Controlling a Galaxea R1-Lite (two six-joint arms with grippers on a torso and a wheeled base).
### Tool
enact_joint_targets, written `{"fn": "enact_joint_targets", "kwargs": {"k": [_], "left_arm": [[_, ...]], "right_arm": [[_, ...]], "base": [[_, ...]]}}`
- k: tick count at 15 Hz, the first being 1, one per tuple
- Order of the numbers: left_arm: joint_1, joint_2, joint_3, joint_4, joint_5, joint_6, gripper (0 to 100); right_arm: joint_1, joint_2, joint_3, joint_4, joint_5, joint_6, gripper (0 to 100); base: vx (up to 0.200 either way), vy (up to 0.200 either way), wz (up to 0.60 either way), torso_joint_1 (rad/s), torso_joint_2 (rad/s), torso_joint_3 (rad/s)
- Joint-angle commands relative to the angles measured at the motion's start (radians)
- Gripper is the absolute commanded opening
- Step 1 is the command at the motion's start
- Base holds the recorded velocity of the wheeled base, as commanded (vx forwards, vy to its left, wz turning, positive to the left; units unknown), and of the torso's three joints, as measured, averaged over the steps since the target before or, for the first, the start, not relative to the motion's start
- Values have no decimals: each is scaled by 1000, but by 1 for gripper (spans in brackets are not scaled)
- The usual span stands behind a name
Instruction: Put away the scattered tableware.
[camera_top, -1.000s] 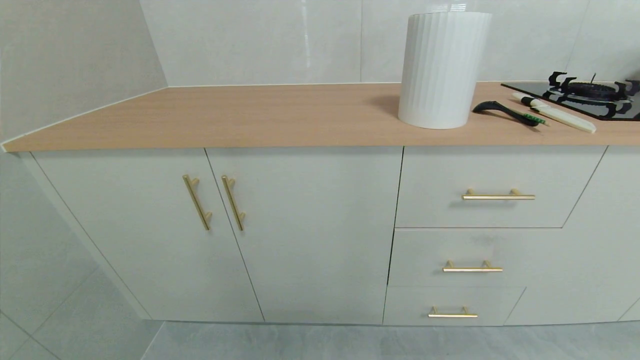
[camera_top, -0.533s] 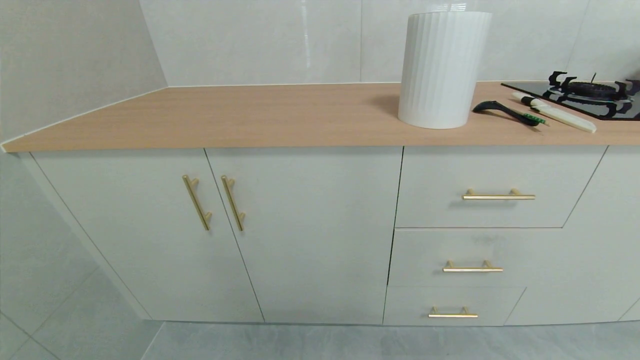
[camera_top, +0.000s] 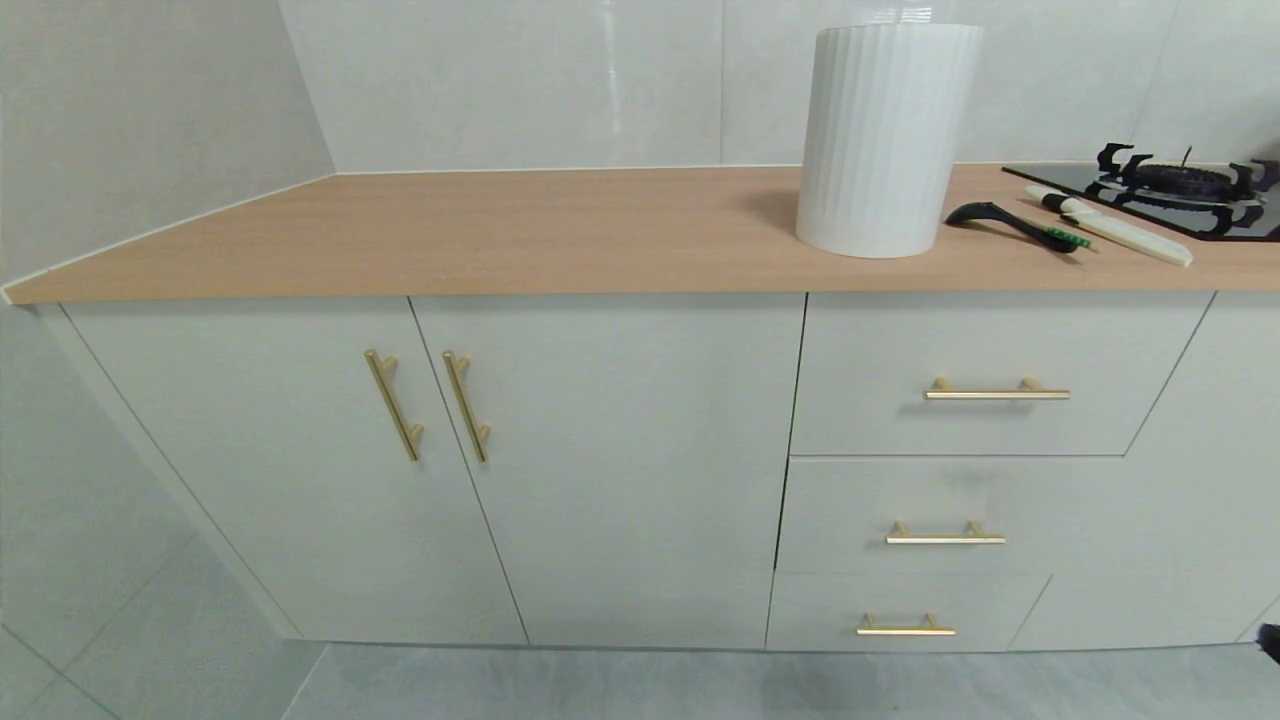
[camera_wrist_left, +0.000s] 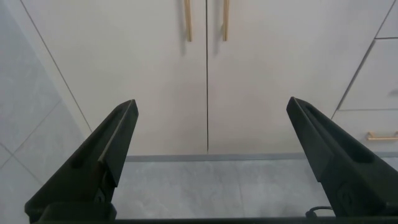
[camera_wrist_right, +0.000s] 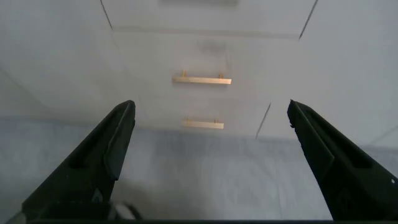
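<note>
Cabinet front (camera_top: 620, 470) under the bench: double doors on the left w/ two upright gold handles (camera_top: 393, 403) side by side at the seam. A stack of three drawers (camera_top: 1000, 340) on the right, each w/ a horizontal gold bar, all shut.

Bench (camera_top: 500, 230): wood-tone top running wall to wall, its left end meeting the side wall at the back-left corner.

White ribbed canister (camera_top: 885, 140): tall, upright, on the right half of the bench, base nearer the front edge than the back.

Gas hob (camera_top: 1180, 195): black, set into the bench at the back-right, black pan support on top.

Left gripper (camera_wrist_left: 211, 107): fingers spread wide, nothing between them. It hangs low in front of the double doors, w/ the door seam and the floor tiles seen through the gap.

Right gripper (camera_wrist_right: 210, 106): fingers likewise spread wide, holding nothing. It is low before the drawer stack, w/ the two lower drawer bars (camera_wrist_right: 202, 79) seen through the gap.

Tableware, all at the bench's right end:
- White knife-like piece (camera_top: 1120, 228): lies flat, slanted from the hob's front-left corner toward the front edge, dark band near its far end.
- Black utensil (camera_top: 1005, 222): lies flat just right of the canister base, head toward the canister, handle toward the white piece, close beside it.
- Small green bit (camera_top: 1065, 236) at the utensil's handle end; can't tell if it's part of it or separate.
</note>
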Motion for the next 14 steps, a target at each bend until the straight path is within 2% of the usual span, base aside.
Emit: {"fn": "enact_joint_targets", "kwargs": {"k": [1, 5, 7, 10, 14], "left_arm": [[0, 2, 0, 0, 1, 0, 100], [0, 2, 0, 0, 1, 0, 100], [0, 2, 0, 0, 0, 0, 100], [0, 2, 0, 0, 1, -1, 100], [0, 2, 0, 0, 1, -1, 100]], "right_arm": [[45, 623, -219, -44, 4, 2, 100], [48, 968, -343, -199, 4, 2, 100], [44, 1092, -415, -230, 4, 2, 100], [47, 1213, -424, -276, 0, 2, 100], [25, 1479, -392, -615, -58, 2, 100]], "base": [[0, 0, 0, 0, 0, 0], [0, 0, 0, 0, 0, 0], [0, 0, 0, 0, 0, 0], [0, 0, 0, 0, 0, 0], [0, 0, 0, 0, 0, 0]]}}
